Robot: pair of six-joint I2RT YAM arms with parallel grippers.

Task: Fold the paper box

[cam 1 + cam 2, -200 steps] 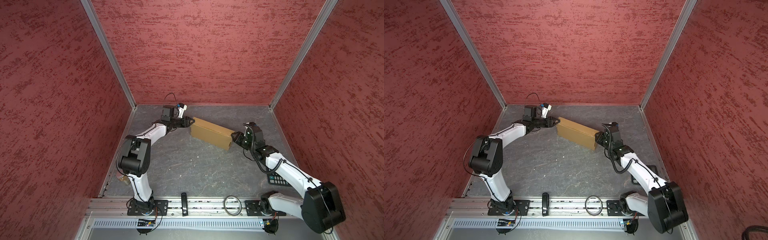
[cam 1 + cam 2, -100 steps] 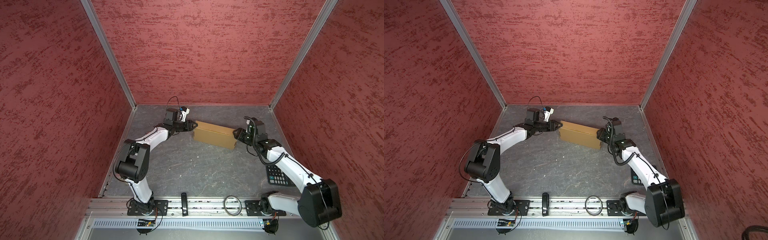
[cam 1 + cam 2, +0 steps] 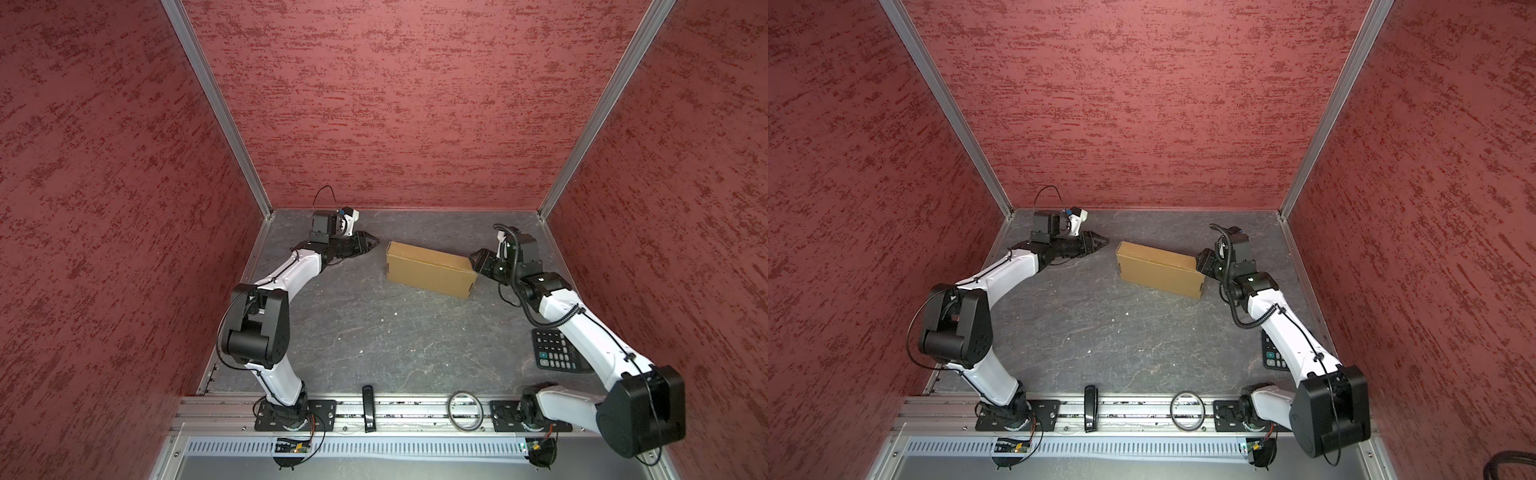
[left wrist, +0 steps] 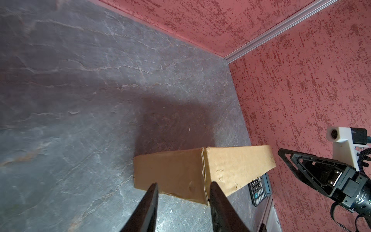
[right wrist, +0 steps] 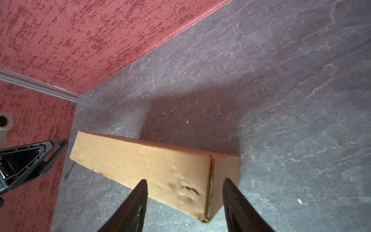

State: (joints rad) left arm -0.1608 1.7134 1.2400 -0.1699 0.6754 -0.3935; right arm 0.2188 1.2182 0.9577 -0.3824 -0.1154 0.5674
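Note:
The paper box (image 3: 430,268) (image 3: 1160,268) is a closed brown cardboard box lying on the grey floor near the back, its long side slanting from back left to front right. My left gripper (image 3: 376,241) (image 3: 1106,240) hovers just off the box's left end, open and empty. In the left wrist view the box (image 4: 180,174) lies beyond the spread left gripper (image 4: 183,183). My right gripper (image 3: 473,259) (image 3: 1198,259) sits at the box's right end, open. In the right wrist view the box's near corner (image 5: 180,176) shows between the right gripper (image 5: 185,180), and I cannot tell whether it touches.
A black calculator (image 3: 555,351) (image 3: 1273,357) (image 4: 260,188) lies on the floor at the right, partly under my right arm. A black bar (image 3: 368,405) and a metal ring (image 3: 465,409) rest on the front rail. Red walls close in the back and both sides.
The box was pressed between both grippers; now it rests on the floor. My left gripper has drawn back to the left, and my right gripper has opened and moved back right.

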